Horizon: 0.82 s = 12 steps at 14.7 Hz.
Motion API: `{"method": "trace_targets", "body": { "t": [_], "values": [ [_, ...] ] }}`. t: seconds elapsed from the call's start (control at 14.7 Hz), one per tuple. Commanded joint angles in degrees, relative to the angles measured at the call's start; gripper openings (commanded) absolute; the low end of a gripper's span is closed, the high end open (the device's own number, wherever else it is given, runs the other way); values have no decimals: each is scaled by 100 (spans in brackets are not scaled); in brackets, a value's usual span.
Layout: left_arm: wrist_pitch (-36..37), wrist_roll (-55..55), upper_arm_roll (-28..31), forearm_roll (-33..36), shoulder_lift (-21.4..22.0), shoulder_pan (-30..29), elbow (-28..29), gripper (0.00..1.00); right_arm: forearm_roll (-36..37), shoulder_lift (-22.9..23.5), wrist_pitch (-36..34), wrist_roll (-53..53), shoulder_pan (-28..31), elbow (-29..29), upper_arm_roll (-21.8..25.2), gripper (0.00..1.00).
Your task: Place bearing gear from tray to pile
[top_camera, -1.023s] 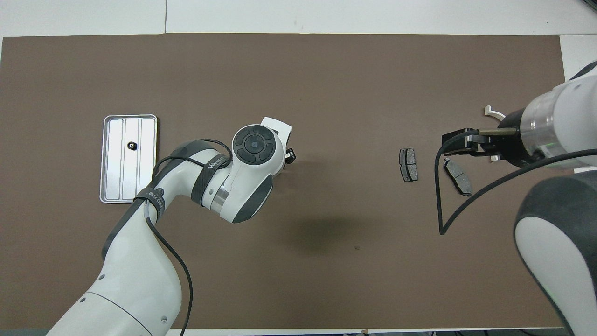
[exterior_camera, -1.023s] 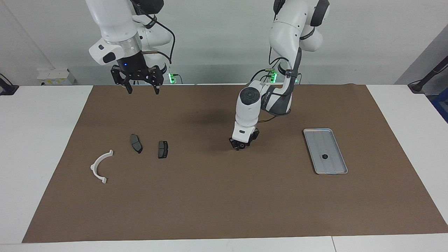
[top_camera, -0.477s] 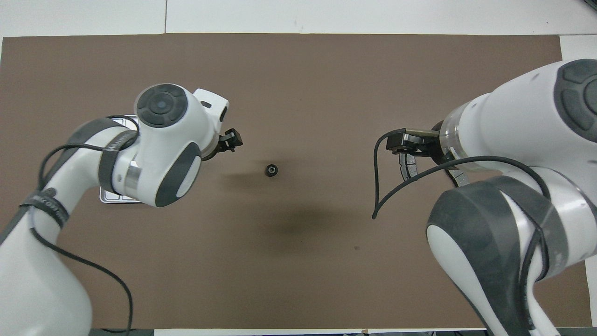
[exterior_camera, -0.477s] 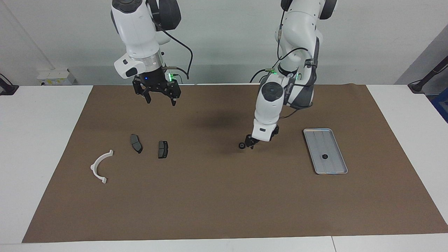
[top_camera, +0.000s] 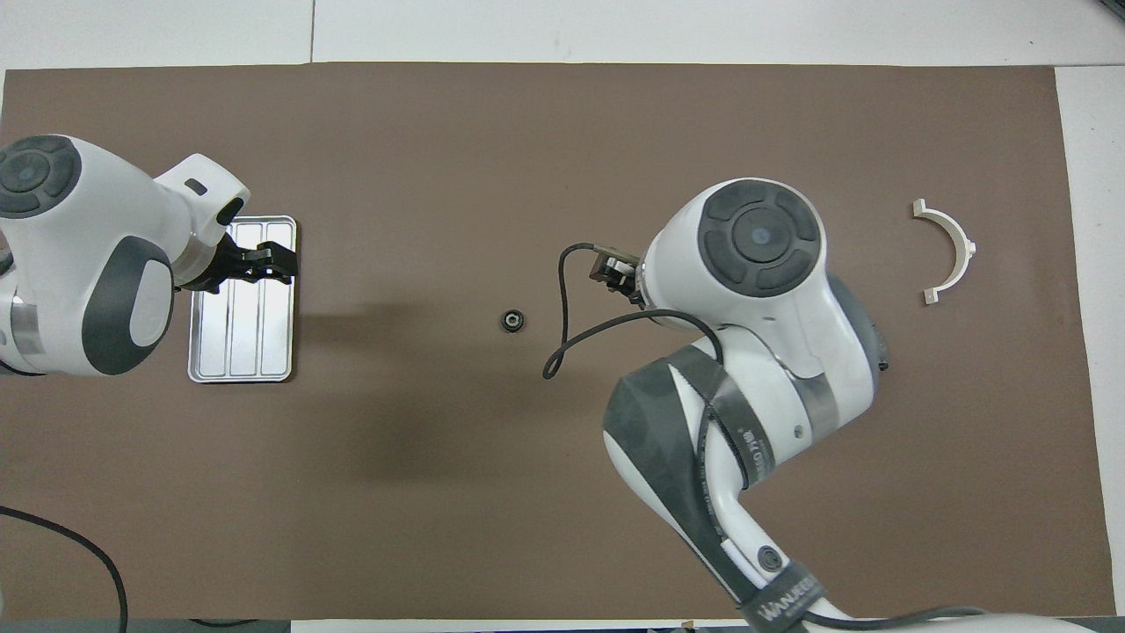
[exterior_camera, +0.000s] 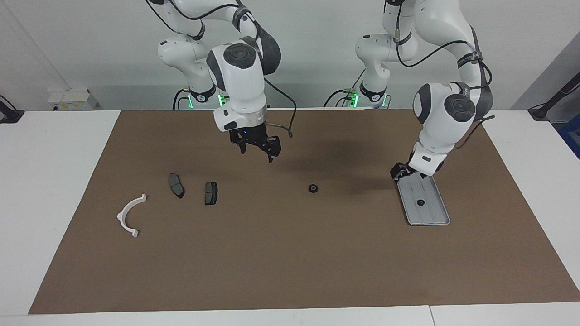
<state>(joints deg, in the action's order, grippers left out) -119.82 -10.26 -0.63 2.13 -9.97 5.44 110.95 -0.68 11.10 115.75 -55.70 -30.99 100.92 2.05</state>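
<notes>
Lying loose on the mat between tray point(exterior_camera: 435, 215) and pile point(exterior_camera: 176, 185), the gear point(exterior_camera: 312, 188) looks small, hard, light and apt to roll, best pinched across its rim, while the left gripper point(exterior_camera: 399, 172) hangs open over the tray's near end and the right gripper point(exterior_camera: 257, 153) open beside the pile.

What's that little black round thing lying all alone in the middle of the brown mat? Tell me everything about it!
It is a small black gear, round like a tiny wheel, with a hole in its middle. It looks dark, hard and a bit shiny. It lies flat on the brown mat, between the metal tray and the two dark pads. Nothing touches it but the mat, and no gripper holds it.
</notes>
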Motion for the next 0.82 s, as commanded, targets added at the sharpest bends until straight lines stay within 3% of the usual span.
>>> {"method": "trace_targets", "body": {
  "t": [0.0,0.41,0.75],
  "values": [
    [-515,393,-60,16,-22,-287,252,83,-12,645,194,-685,-380,-465,24,100],
    [-1509,394,-60,16,-505,-403,410,72,296,2368,-210,-1828,-944,-2162,24,100],
    [-1720,402,-60,25,-673,-560,375,65,261,2756,-167,-2014,-1050,-2384,15,100]
  ]
}}
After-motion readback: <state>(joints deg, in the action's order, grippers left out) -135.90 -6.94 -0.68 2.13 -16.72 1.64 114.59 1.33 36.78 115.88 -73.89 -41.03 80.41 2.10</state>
